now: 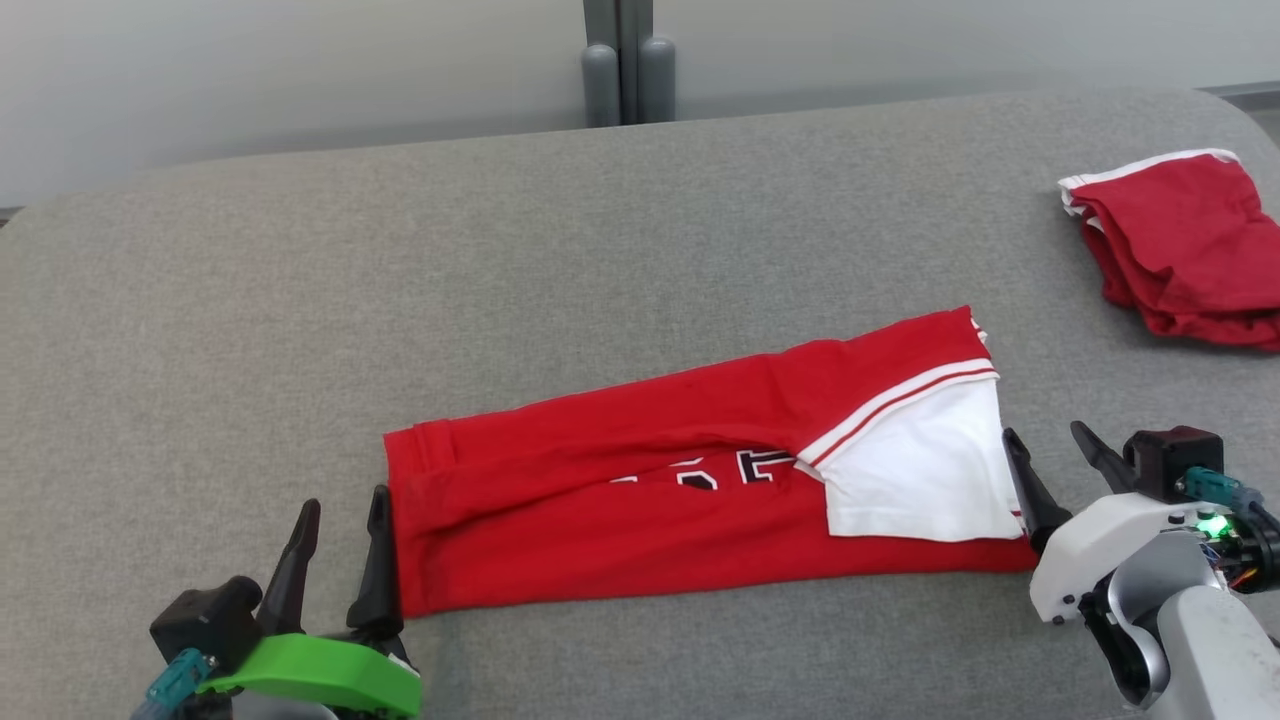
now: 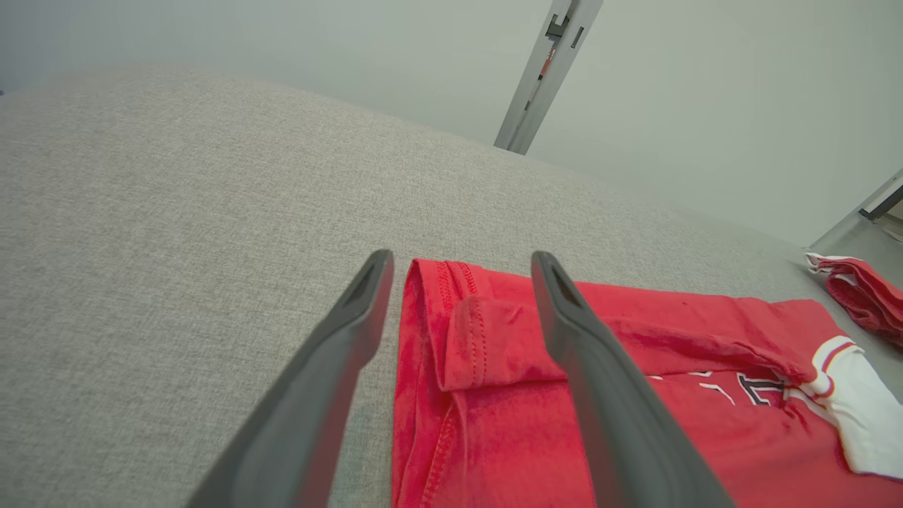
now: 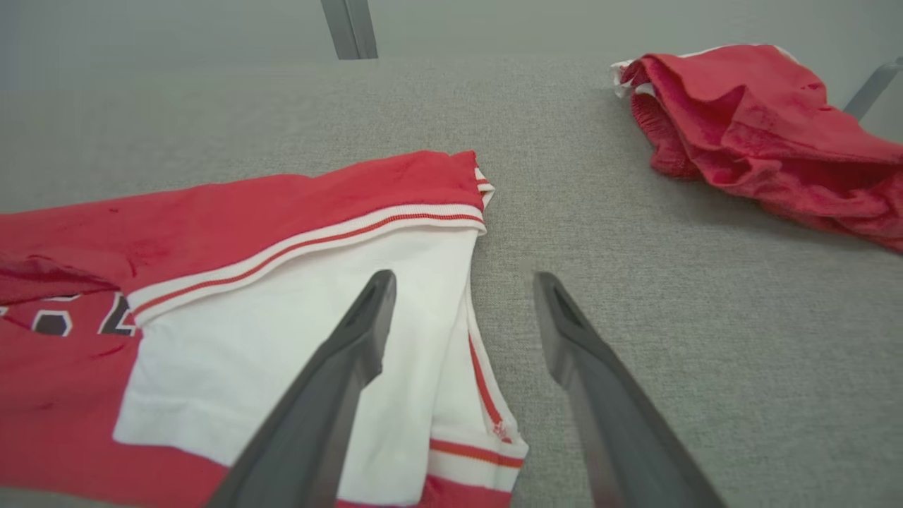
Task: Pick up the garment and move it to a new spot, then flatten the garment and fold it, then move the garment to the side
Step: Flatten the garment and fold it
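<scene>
Shifting the folded shirt is looming: left gripper [image 1: 346,498] and right gripper [image 1: 1042,430] are gaping empty at opposite ends of the shirt [image 1: 600,450], perhaps catching only its top layer.

The folded garment [image 1: 640,500] is lying across the middle of the padded table [image 1: 400,300]. The left gripper [image 1: 345,500] is sitting at the garment's left end, and the right gripper [image 1: 1045,432] is sitting just beside its right end. A crumpled garment [image 1: 1180,250] is lying well apart, behind and to the right of the folded garment. A post [image 1: 628,70] is standing behind the folded garment, beyond the table's far edge.
</scene>
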